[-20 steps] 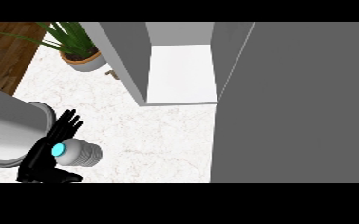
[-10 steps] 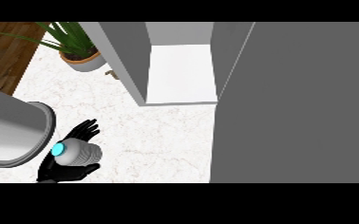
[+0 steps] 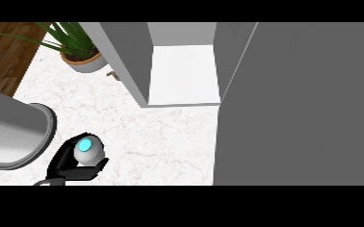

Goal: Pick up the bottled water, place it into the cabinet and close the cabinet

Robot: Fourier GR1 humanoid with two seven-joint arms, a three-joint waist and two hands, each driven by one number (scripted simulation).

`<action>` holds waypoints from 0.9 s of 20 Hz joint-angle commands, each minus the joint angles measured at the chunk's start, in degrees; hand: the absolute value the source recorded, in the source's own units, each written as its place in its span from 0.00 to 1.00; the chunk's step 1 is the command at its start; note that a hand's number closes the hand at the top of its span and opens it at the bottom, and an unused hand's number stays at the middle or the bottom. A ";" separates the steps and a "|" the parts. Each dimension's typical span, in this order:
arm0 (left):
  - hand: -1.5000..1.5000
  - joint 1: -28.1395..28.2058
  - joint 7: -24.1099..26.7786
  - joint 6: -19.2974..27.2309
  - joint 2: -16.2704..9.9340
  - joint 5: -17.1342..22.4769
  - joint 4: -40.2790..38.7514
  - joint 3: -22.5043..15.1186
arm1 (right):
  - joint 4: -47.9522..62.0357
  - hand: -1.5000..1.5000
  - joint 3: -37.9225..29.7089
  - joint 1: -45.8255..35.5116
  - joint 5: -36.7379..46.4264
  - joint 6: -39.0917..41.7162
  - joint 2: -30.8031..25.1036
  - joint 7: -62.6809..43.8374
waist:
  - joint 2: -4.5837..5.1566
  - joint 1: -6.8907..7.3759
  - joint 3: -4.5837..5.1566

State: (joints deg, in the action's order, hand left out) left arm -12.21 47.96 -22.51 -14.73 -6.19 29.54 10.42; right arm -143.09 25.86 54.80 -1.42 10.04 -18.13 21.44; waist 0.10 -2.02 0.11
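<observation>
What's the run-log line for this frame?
phase: grasp | left hand: curled round bottled water, on counter | right hand: not in view | cabinet: open, nothing on visible shelf | plant pot: back left

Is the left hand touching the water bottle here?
Touching. The head view shows the left hand with fingers and thumb curled round the bottled water.

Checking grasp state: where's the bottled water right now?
Head view, lower left: the bottled water sits on the counter with the left hand curled round it, well short of the open cabinet.
</observation>
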 commanded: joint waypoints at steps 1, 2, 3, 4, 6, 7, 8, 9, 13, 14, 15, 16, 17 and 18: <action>1.00 -0.98 11.07 5.38 2.90 -3.85 -2.87 -1.89 | -4.65 0.00 -1.12 2.86 0.37 0.39 -1.84 0.23 | 0.02 -0.33 0.14; 1.00 -0.36 11.81 7.86 3.85 -4.08 -3.13 -1.83 | -9.37 0.00 -1.55 2.30 -1.21 -0.33 -2.37 -3.88 | 0.20 0.42 0.15; 1.00 -0.93 11.75 9.67 5.41 -3.54 -3.19 -1.41 | -6.85 0.00 -0.48 2.33 -0.63 -1.25 -0.85 -2.13 | 0.03 0.54 0.07; 1.00 -2.61 11.56 12.28 6.56 -3.54 -3.61 -1.01 | -6.08 0.00 -2.85 0.68 -1.66 -0.68 -1.88 -2.84 | 0.14 0.70 0.06; 1.00 -2.86 9.82 17.51 10.16 -3.25 -2.40 -0.73 | -7.87 0.00 0.14 3.10 1.00 -2.05 -1.36 -3.22 | 0.00 0.74 0.05; 1.00 -1.78 11.18 19.10 10.85 -3.35 -0.70 -0.86 | -7.63 0.00 -0.77 2.52 -0.15 -1.60 -1.87 -2.96 | -0.08 1.12 0.00; 1.00 -0.97 13.47 18.37 10.93 -3.59 -1.88 -1.03 | -9.12 0.00 -0.86 3.43 -0.92 -1.44 -2.43 -3.17 | -0.03 0.92 0.03; 1.00 -2.43 12.91 16.20 9.21 -2.88 -2.23 -0.36 | -11.37 0.00 -2.60 5.07 -2.81 -0.83 -3.95 -3.56 | -0.03 0.71 0.02; 1.00 -3.23 9.74 16.00 12.13 -1.74 -0.16 -0.64 | -9.72 0.00 1.94 8.97 2.19 -1.37 -4.38 0.53 | -0.42 0.21 -0.02; 1.00 -4.17 8.30 16.60 13.55 -1.83 0.84 -1.25 | -8.69 0.00 -0.40 6.01 0.24 -1.88 -4.19 -0.88 | -0.25 0.96 -0.06; 1.00 -2.57 8.66 16.70 14.46 -2.05 2.59 -2.11 | -7.22 0.00 0.68 5.15 0.59 -2.37 -3.00 0.61 | -0.33 1.25 -0.10; 1.00 -3.68 7.76 17.81 14.54 -0.86 1.75 -3.69 | -8.01 0.00 4.29 3.87 3.96 -4.55 -1.47 -2.75 | -0.21 1.30 -0.04; 1.00 -4.21 7.19 15.77 14.58 -0.96 2.44 -3.08 | -10.38 0.00 -0.18 5.74 -0.59 -2.29 -4.89 -1.97 | -0.25 1.22 -0.08; 1.00 -7.11 4.51 16.56 14.61 2.25 2.18 -6.34 | -9.35 0.00 2.18 3.58 1.61 -3.51 -3.29 -2.84 | -0.22 1.06 -0.03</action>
State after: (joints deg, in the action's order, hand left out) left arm -16.20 55.23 -6.12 -1.87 -7.06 31.08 7.59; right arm -143.19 27.13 57.94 -1.10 7.42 -20.44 23.35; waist -0.18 -0.95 -0.04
